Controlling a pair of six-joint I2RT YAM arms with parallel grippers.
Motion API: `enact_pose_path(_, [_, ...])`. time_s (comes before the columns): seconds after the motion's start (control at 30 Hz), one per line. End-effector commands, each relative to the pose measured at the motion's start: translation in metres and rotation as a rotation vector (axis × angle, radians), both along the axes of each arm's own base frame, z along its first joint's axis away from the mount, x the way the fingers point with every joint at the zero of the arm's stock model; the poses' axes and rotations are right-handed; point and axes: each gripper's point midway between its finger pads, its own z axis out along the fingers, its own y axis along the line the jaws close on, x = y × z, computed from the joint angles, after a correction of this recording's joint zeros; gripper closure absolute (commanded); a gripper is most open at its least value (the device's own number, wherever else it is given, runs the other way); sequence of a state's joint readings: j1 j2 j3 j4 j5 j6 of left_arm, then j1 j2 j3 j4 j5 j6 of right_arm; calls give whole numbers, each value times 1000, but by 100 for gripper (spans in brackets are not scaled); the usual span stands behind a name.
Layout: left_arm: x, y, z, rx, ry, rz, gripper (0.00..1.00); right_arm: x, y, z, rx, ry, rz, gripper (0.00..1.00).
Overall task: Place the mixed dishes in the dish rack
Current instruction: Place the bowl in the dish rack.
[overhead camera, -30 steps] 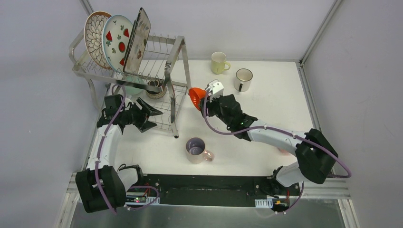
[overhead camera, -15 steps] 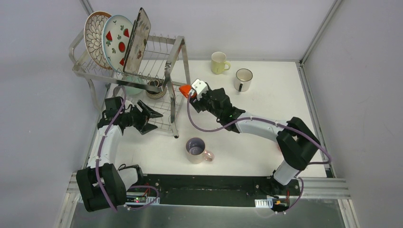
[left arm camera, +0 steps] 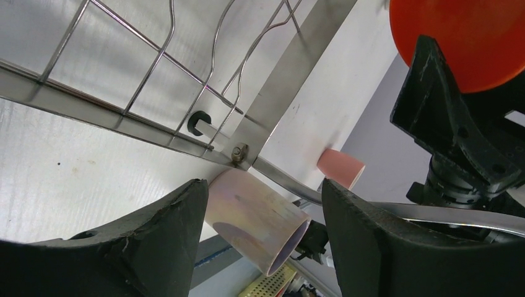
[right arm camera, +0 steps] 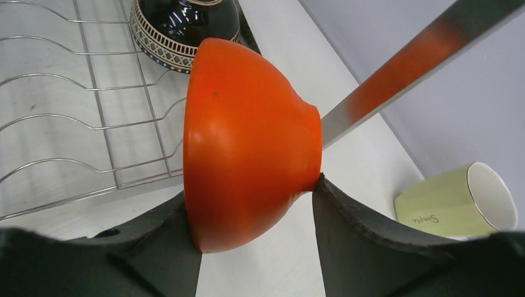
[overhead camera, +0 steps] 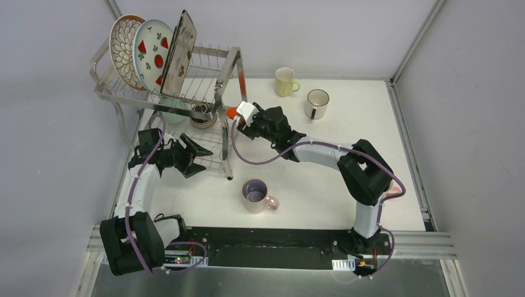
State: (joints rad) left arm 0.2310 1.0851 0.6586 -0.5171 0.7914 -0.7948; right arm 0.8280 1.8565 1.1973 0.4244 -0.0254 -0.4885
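Note:
My right gripper (overhead camera: 238, 116) is shut on the orange bowl (right arm camera: 247, 142), holding it on its side at the right post of the silver dish rack (overhead camera: 230, 68). The petal plate (overhead camera: 124, 46), red-fruit plate (overhead camera: 151, 52) and flowered square plate (overhead camera: 181, 52) stand in the rack's top tier. The mint bowl (overhead camera: 173, 112) and brown bowl (overhead camera: 202, 116) sit on the lower tier. My left gripper (overhead camera: 199, 154) is open and empty over the lower tier's front. The lilac mug (overhead camera: 255, 195), yellow mug (overhead camera: 286, 81) and white mug (overhead camera: 316, 103) stand on the table.
The left wrist view shows the rack's frame (left arm camera: 278, 93), the lilac mug (left arm camera: 257, 219) and a pink mug (left arm camera: 340, 168) beyond it. White walls close the table at back and sides. The right arm stretches across the table's middle.
My right gripper has carried the orange bowl leftward, from just right of the rack to the rack's right post. The left arm has barely moved.

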Motion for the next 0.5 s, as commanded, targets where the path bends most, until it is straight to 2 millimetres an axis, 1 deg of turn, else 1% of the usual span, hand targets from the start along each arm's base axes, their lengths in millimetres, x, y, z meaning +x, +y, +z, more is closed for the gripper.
enact_pose_path(0.0, [3, 3, 5, 5, -48, -7, 31, 22, 20, 44, 63, -133, 52, 68])
enact_pose_path(0.1, [3, 2, 4, 0, -41, -6, 31, 28, 28, 41, 48, -140, 64, 69])
enact_pose_path(0.23, [3, 2, 4, -4, -39, -4, 31, 30, 35, 33, 27, -142, 93, 69])
enact_pose_path(0.37, [2, 2, 4, -9, -36, -3, 31, 33, 40, 29, 11, -150, 110, 69])
enact_pose_path(0.47, [1, 1, 5, -16, -32, 2, 31, 36, 45, 20, -16, -148, 127, 69])
